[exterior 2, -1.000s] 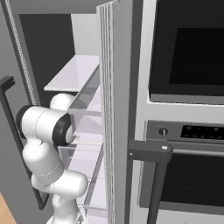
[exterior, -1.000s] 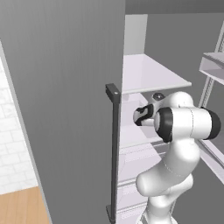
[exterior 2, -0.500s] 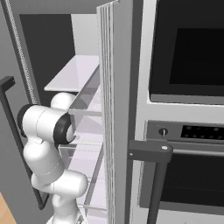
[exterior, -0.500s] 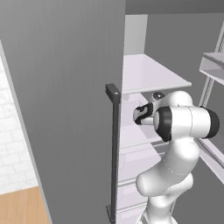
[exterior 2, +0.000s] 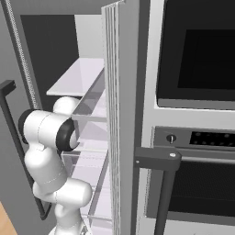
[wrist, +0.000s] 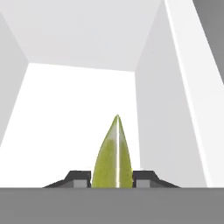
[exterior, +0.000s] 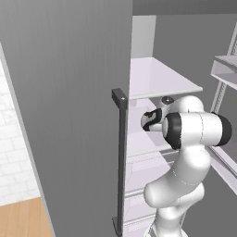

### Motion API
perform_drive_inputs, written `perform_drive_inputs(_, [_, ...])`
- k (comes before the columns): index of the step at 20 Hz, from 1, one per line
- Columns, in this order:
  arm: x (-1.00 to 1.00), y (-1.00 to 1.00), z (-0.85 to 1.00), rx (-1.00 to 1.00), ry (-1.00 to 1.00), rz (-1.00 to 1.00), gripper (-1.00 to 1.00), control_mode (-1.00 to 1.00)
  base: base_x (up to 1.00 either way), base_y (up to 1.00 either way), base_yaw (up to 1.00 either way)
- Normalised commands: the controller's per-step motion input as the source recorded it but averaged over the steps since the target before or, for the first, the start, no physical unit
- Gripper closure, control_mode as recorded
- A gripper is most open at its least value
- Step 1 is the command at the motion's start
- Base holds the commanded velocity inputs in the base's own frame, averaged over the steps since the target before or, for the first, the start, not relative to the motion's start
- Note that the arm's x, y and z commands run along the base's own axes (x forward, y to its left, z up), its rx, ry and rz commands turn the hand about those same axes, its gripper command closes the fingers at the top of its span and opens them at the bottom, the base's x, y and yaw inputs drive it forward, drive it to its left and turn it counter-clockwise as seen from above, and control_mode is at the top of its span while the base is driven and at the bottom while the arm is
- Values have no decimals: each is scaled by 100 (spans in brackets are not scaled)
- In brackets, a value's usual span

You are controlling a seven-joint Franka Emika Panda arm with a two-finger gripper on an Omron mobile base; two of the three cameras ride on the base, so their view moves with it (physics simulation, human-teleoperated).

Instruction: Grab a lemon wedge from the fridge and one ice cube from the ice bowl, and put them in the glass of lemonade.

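In the hand view the lemon wedge (wrist: 111, 151), yellow-green and pointed, stands upright between my fingertips. My gripper (wrist: 112, 179) has its two dark fingertips (wrist: 78, 178) pressed against the wedge's left and right sides. From the left base view my gripper (exterior: 149, 121) reaches into the open fridge (exterior: 69, 115) under a white shelf (exterior: 157, 78). The ice cube, ice bowl and glass of lemonade are out of view.
The fridge's left door stands open with its dark bar handle (exterior: 121, 157) close to my arm. The right door's edge (exterior 2: 120, 114) and its clear bins (exterior 2: 92, 110) flank my arm. A built-in oven (exterior 2: 197, 137) is to the right.
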Motion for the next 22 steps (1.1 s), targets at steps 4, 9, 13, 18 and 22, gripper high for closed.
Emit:
perform_drive_inputs(4, [0, 0, 0, 0, 4, 0, 100, -100, 0, 0, 0])
perform_drive_inputs(9, [-12, 0, 2, 0, 1, 0, 100, -100, 0, 0, 0])
perform_drive_inputs(13, [-83, 0, 11, 3, 0, 0, 100, -100, 0, 0, 0])
perform_drive_inputs(18, [-88, 5, 24, 1, 0, 0, 100, -100, 0, 0, 0])
perform_drive_inputs(22, [-78, 9, 46, 0, 0, 0, 100, -100, 0, 0, 0])
